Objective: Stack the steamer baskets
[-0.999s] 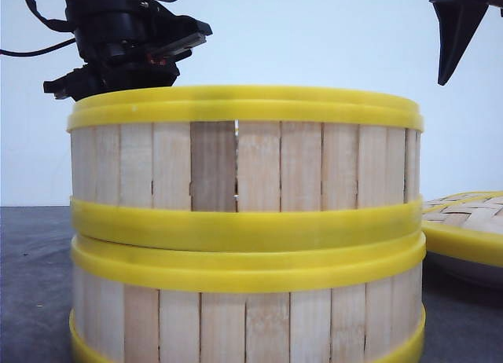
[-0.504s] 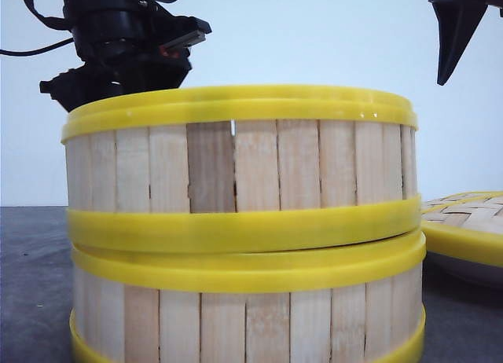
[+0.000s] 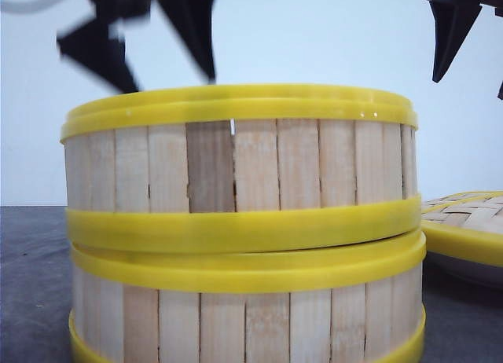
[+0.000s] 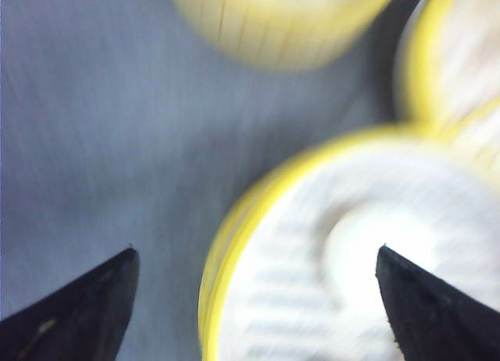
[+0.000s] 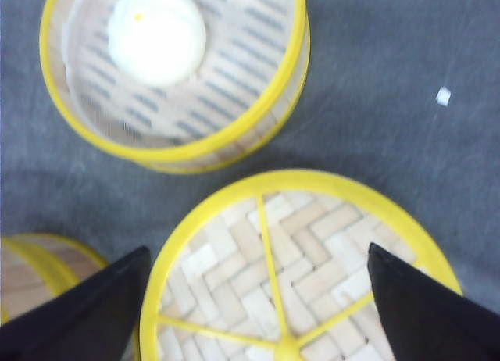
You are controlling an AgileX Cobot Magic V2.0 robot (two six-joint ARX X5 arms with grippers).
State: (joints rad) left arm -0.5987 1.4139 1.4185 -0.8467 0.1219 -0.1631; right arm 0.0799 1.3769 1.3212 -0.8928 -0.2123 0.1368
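Observation:
Two steamer baskets stand stacked right in front of the front camera, the upper basket [image 3: 240,163] resting a little askew on the lower basket [image 3: 247,320]. My left gripper [image 3: 167,80] hovers open just above the upper basket's far left rim, blurred and touching nothing. In the left wrist view this gripper [image 4: 254,251] straddles that basket's rim [image 4: 234,244], and a white bun [image 4: 375,244] lies inside. A third steamer basket [image 5: 172,72] holding a white bun [image 5: 156,33] stands alone farther back. My right gripper [image 5: 258,251] hangs open and empty over the woven lid [image 5: 297,259].
The woven-bamboo lid [image 3: 468,221] with its yellow rim lies right of the stack. The table is dark grey [image 5: 375,103], with a small white scrap [image 5: 443,96] on it. The stack's edge [image 5: 39,275] shows beside the lid in the right wrist view.
The upper basket shifted slightly left and settled on the lower one. My left gripper opened, let go of it and rose. The right gripper stayed nearly still.

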